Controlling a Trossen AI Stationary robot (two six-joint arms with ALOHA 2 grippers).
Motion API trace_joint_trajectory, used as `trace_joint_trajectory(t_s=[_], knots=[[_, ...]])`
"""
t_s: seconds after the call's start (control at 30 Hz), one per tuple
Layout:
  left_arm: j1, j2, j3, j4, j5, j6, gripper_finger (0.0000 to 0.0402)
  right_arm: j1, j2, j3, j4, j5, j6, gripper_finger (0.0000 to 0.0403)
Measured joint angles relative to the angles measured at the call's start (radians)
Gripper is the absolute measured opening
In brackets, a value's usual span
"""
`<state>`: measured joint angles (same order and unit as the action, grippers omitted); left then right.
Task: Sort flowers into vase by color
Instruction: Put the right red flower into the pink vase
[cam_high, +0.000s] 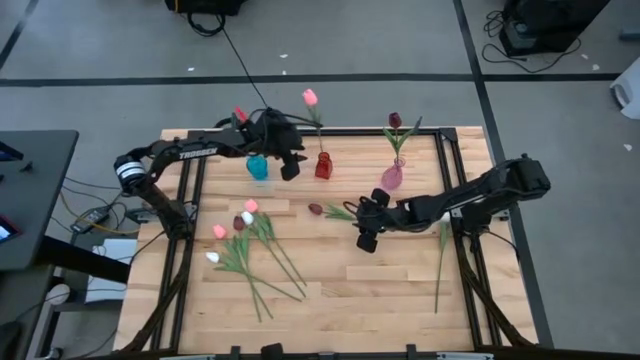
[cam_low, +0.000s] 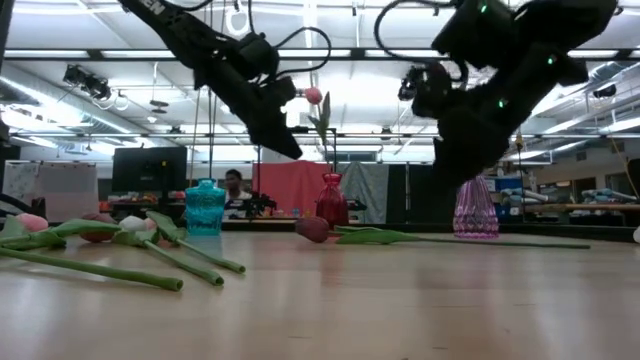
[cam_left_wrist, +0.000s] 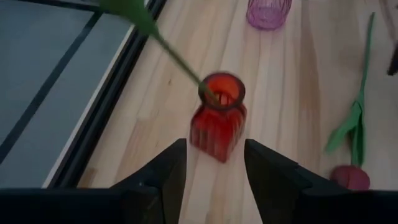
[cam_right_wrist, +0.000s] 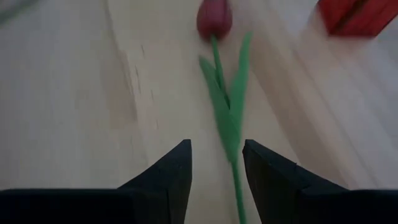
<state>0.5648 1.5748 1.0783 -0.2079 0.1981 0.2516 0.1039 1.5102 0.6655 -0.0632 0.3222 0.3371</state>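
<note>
My left gripper (cam_high: 293, 165) is open, raised, and points at the red vase (cam_left_wrist: 217, 127), which holds a pink tulip (cam_high: 310, 97) by its stem. The pink-purple vase (cam_high: 392, 178) holds a maroon tulip (cam_high: 394, 120). The blue vase (cam_high: 258, 167) has no flower that I can see. My right gripper (cam_high: 366, 225) is open above a maroon tulip (cam_right_wrist: 214, 18) lying flat on the table. Its stem (cam_right_wrist: 235, 177) runs between the fingers without touching them. Several pink, white and maroon tulips (cam_high: 245, 240) lie in a pile at the table's left.
A single green stem (cam_high: 440, 262) lies near the table's right edge. The three vases stand in a row along the far edge. Bare wood (cam_high: 350, 290) spreads across the near middle between the pile and that stem. A person shows far behind the blue vase (cam_low: 205, 208).
</note>
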Motion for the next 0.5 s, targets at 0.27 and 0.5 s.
trace_joint_trajectory(t_s=[0.27, 0.5], knots=[[-0.006, -0.192, -0.229, 0.185, -0.046, -0.053, 0.0168, -0.032, 0.095, 0.000, 0.000, -0.023, -0.006, 0.0156], [-0.095, -0.328, -0.418, 0.387, -0.045, -0.162, 0.0168, -0.043, 0.155, 0.003, 0.017, -0.028, -0.017, 0.0139]])
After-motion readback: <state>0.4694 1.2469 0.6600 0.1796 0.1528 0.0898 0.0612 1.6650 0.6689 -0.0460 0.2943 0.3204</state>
